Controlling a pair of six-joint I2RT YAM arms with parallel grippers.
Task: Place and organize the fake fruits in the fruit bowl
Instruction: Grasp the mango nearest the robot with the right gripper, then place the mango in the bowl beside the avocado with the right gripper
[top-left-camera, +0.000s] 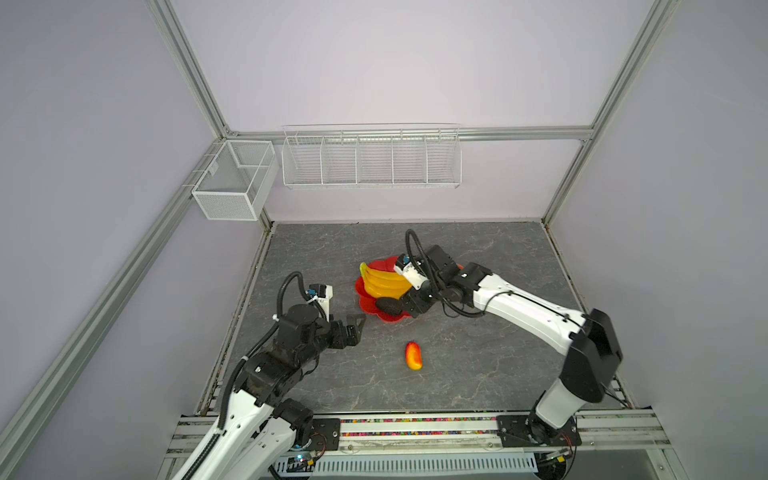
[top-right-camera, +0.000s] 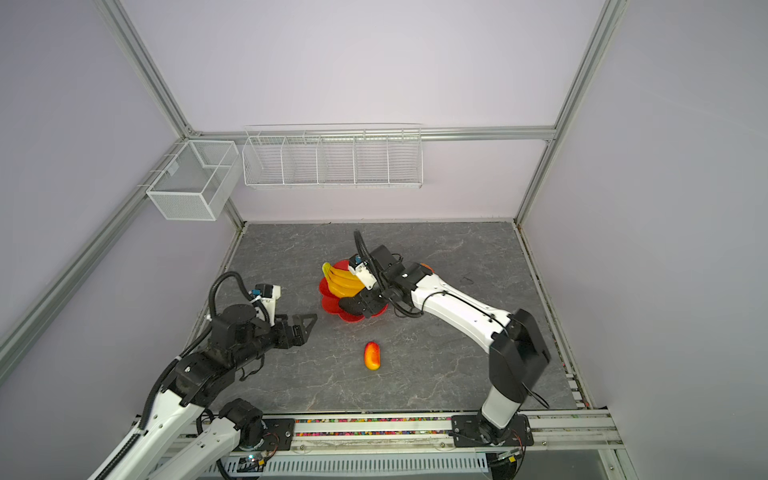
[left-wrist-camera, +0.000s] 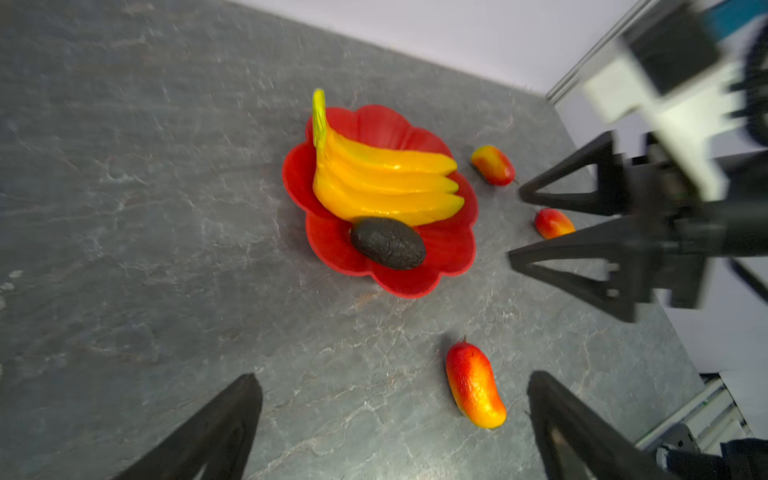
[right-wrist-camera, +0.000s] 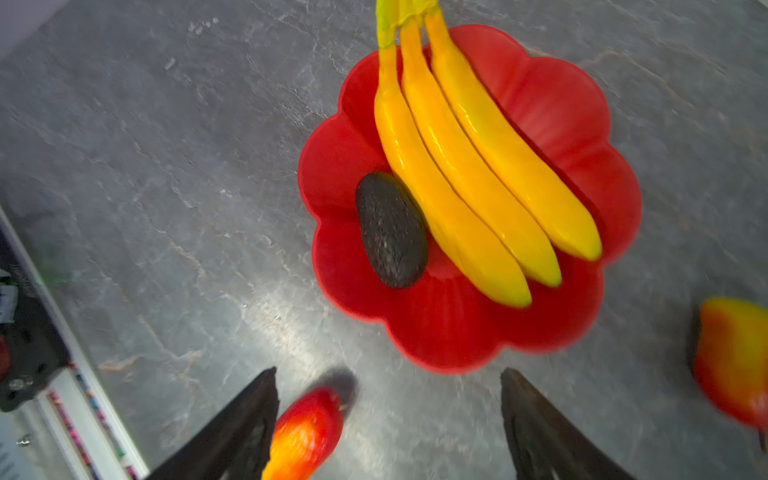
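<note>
**Fruit bowl** (left-wrist-camera: 415, 291): sitting mid-table, holding the banana bunch (left-wrist-camera: 382, 183) across its centre and the avocado (left-wrist-camera: 388, 248) at 6 o'clock, touching the bananas.

**Outstanding:** near mango (left-wrist-camera: 476, 384) lying at 6 o'clock of the bowl. Two far mangoes (left-wrist-camera: 492, 165) (left-wrist-camera: 552, 223) are lying around 2–3 o'clock, close to the rim.

**Right gripper** (left-wrist-camera: 515, 226): fingers spread wide, empty, hovering at the 4 o'clock rim.

**Left gripper** (left-wrist-camera: 392, 378): spread wide, empty, at 8 o'clock.

**Likely hazards:**
- The right fingers could, once lowered, clip the rim or knock the far mangoes away.
- The bananas are taking most of the room, so added mangoes may roll out or dislodge the avocado.
</note>
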